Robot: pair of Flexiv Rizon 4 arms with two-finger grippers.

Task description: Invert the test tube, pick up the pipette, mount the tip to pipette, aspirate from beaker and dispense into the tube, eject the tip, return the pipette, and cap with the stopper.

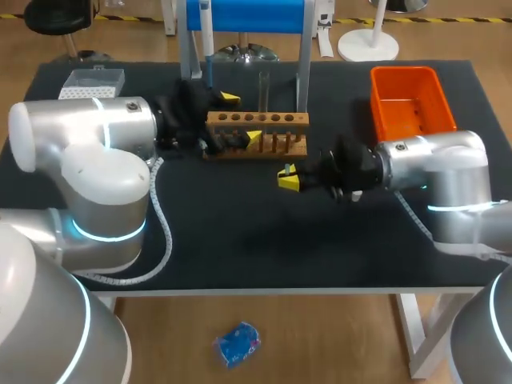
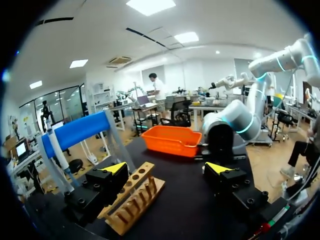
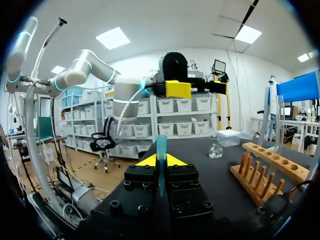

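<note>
**Right arm.** The right fingers (image 3: pixel 147 161) are closed on a slim blue piece (image 3: pixel 161 147) that stands upright between the yellow tips. Its flared top and the narrow part below it both show. The lower part tapers to a point in front of the black finger blocks, so it looks like a tip, not a stopper. In the head view it is no more than a blue speck at the tips. These fingers point left over bare counter (image 1: pixel 240 240), just near of the right end of the wooden rack (image 1: pixel 256 132). The right arm (image 1: pixel 432 164) lies level, entering from the right, near of the orange bin (image 1: pixel 410 100).

**Left arm.** The left fingers (image 2: pixel 116 167) stand wide apart and grip nothing. They straddle the left end of the rack, one tip on its far side and one on its near side. Whether either tip touches the wood cannot be told. The left arm (image 1: pixel 88 136) comes in from the left, with its wrist level.

**Other items.**
- The test tube (image 1: pixel 264 86) stands upright in a rack hole. It is clear glass and faint against the blue stand (image 1: pixel 244 14) behind it.
- The pipette (image 1: pixel 206 40) hangs on that stand at the far edge, with its lower end hidden behind the left wrist.
- The beaker (image 3: pixel 216 146) shows only in the right wrist view, on the counter well beyond the fingers. It cannot be found in the head view.
- A white box (image 1: pixel 92 82) sits at the far left.
</note>
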